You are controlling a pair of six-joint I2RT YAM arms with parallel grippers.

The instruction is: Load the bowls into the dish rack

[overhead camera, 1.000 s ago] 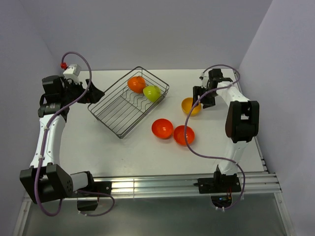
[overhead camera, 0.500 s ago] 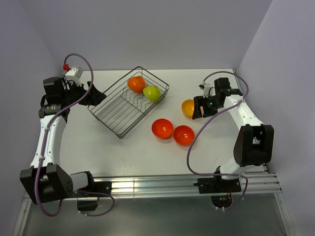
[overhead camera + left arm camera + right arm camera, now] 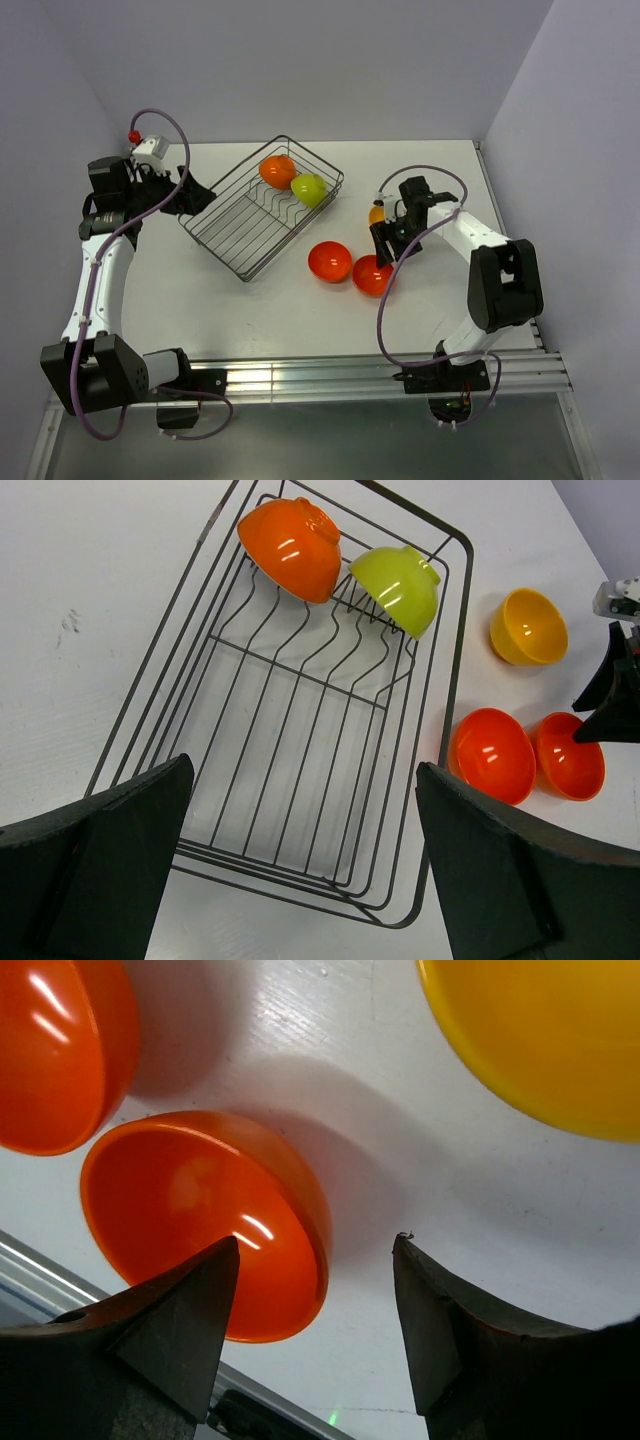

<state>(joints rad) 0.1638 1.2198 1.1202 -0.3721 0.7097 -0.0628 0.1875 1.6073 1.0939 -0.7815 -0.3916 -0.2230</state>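
Note:
The dish rack (image 3: 215,190) sits at the middle left, and its rim shows in the left wrist view (image 3: 452,670). At its far end an orange-red bowl (image 3: 277,170) (image 3: 292,548) and a lime green bowl (image 3: 308,188) (image 3: 397,584) lean on the dividers. Two red-orange bowls (image 3: 329,261) (image 3: 370,277) lie upright on the table, right of the rack. The yellow-orange bowl (image 3: 376,213) (image 3: 545,1035) lies behind them, partly hidden. My right gripper (image 3: 385,252) (image 3: 318,1243) is open, one finger over the right red-orange bowl (image 3: 205,1220) and one outside its rim. My left gripper (image 3: 200,195) (image 3: 302,770) is open and empty above the rack's near-left end.
The other red-orange bowl (image 3: 55,1055) lies close to the left of the one under my right gripper. The table's near edge with its metal rail (image 3: 330,375) runs just below the bowls. Grey walls close in the back and both sides.
My right gripper moved from beside the yellow-orange bowl leftward and nearer, over the right red-orange bowl. The left arm and all bowls stayed put.

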